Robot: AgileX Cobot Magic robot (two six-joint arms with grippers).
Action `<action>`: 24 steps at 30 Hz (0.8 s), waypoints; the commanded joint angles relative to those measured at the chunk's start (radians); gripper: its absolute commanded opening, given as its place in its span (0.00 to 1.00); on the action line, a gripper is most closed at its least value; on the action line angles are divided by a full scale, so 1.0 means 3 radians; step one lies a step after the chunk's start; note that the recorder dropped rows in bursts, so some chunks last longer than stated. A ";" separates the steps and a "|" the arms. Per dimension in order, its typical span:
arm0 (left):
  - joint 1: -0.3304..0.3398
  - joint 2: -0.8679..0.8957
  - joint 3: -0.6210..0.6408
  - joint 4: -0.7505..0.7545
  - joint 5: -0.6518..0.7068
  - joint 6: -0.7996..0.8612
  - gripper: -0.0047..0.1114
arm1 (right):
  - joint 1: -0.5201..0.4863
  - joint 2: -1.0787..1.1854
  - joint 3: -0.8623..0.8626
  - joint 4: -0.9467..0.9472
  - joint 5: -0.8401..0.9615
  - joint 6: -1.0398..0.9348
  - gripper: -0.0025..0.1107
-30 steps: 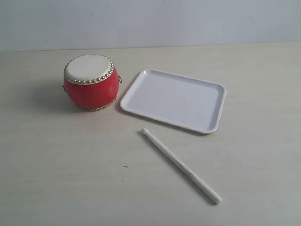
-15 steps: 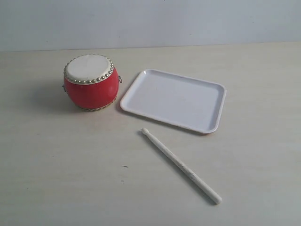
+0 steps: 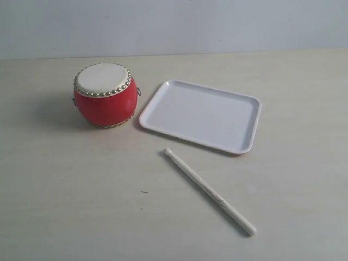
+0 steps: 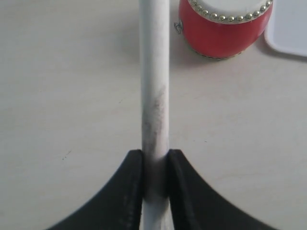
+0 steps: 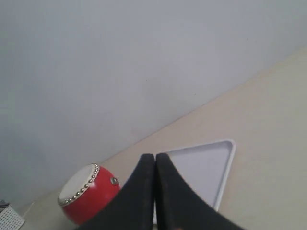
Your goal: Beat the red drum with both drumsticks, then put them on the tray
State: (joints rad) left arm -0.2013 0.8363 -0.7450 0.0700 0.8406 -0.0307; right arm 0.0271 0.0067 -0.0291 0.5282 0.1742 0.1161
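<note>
Exterior view first: nothing has changed. The red drum [image 3: 104, 95] sits upright at the back left of the table [image 3: 70, 206], and the tray [image 3: 202, 114] lies bare just beside it. The loose drumstick [image 3: 209, 191] lies in front of the tray with its tip pointing toward the drum. All three are exactly where they were a second ago, and no arm shows in this view. My read is that this is not a pause, as the right arm is still moving.

In the left wrist view, the left gripper [image 4: 155, 153] pinches the other drumstick [image 4: 154, 81] between its black jaws. The shaft points past the drum [image 4: 223, 28], well short of touching it. A corner of the tray [image 4: 290, 26] peeks in.

In the right wrist view, the right gripper [image 5: 154, 155] has its jaws pressed together on nothing and is raised over the table. The drum [image 5: 88, 196] and tray [image 5: 204, 167] lie beyond it. So one stick is in hand and one still needs collecting before any two-stick beat.
</note>
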 commanded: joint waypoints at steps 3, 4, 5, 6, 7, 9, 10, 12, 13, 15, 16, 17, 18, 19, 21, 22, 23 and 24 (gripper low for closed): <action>0.0013 -0.0016 0.0006 0.0023 -0.0003 0.0017 0.04 | -0.0011 -0.0022 -0.0490 0.1155 0.0376 -0.1284 0.02; 0.0013 -0.0016 0.0006 0.0023 -0.0003 0.0017 0.04 | -0.0011 -0.0022 -0.0544 0.1457 0.0426 -0.1704 0.02; 0.0013 -0.0016 0.0006 0.0023 -0.0003 0.0017 0.04 | -0.0011 -0.0022 -0.0603 0.1841 0.0499 -0.2170 0.02; 0.0013 -0.0016 0.0006 0.0023 -0.0003 0.0017 0.04 | -0.0011 -0.0022 -0.0660 0.2241 0.0614 -0.2660 0.02; 0.0013 -0.0016 0.0006 0.0023 -0.0003 0.0017 0.04 | -0.0011 -0.0022 -0.0701 0.2624 0.0736 -0.3058 0.02; 0.0013 -0.0016 0.0006 0.0023 -0.0003 0.0017 0.04 | -0.0011 0.0065 -0.0778 0.3303 0.1128 -0.3908 0.02; 0.0013 -0.0016 0.0006 0.0023 -0.0003 0.0017 0.04 | -0.0011 0.0142 -0.0805 0.3500 0.1290 -0.4148 0.02; 0.0013 -0.0016 0.0006 0.0023 -0.0003 0.0017 0.04 | -0.0011 0.0399 -0.0900 0.3649 0.1557 -0.4433 0.02; 0.0013 -0.0016 0.0006 0.0023 -0.0003 0.0017 0.04 | -0.0011 0.0561 -0.0956 0.3612 0.1631 -0.4425 0.02; 0.0013 -0.0016 0.0006 0.0023 -0.0003 0.0017 0.04 | -0.0011 0.0955 -0.1080 0.3496 0.1754 -0.4425 0.02; 0.0013 -0.0016 0.0006 0.0023 -0.0003 0.0017 0.04 | -0.0011 0.1174 -0.1162 0.3407 0.1835 -0.4418 0.02; 0.0013 -0.0016 0.0006 0.0023 -0.0003 0.0017 0.04 | -0.0011 0.1356 -0.1229 0.3315 0.1935 -0.4418 0.02; 0.0013 -0.0016 0.0006 0.0023 -0.0003 0.0017 0.04 | -0.0011 0.1585 -0.1312 0.3220 0.2052 -0.4409 0.02; 0.0013 -0.0016 0.0006 0.0023 -0.0003 0.0017 0.04 | -0.0011 0.1815 -0.1385 0.3133 0.2165 -0.4396 0.02; 0.0013 -0.0016 0.0006 0.0023 -0.0003 0.0017 0.04 | -0.0011 0.2209 -0.1498 0.2968 0.2315 -0.4390 0.02; 0.0013 -0.0016 0.0006 0.0023 -0.0003 0.0017 0.04 | -0.0011 0.2410 -0.1553 0.2869 0.2369 -0.4390 0.02; 0.0013 -0.0016 0.0006 0.0023 -0.0003 0.0017 0.04 | -0.0011 0.2597 -0.1599 0.2795 0.2390 -0.4384 0.02; 0.0013 -0.0016 0.0006 0.0023 -0.0003 0.0017 0.04 | -0.0011 0.2768 -0.1628 0.2708 0.2396 -0.4360 0.02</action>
State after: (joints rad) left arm -0.2013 0.8363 -0.7450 0.0700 0.8406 -0.0307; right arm 0.0271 0.7130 -0.4873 1.4145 0.8571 -1.1925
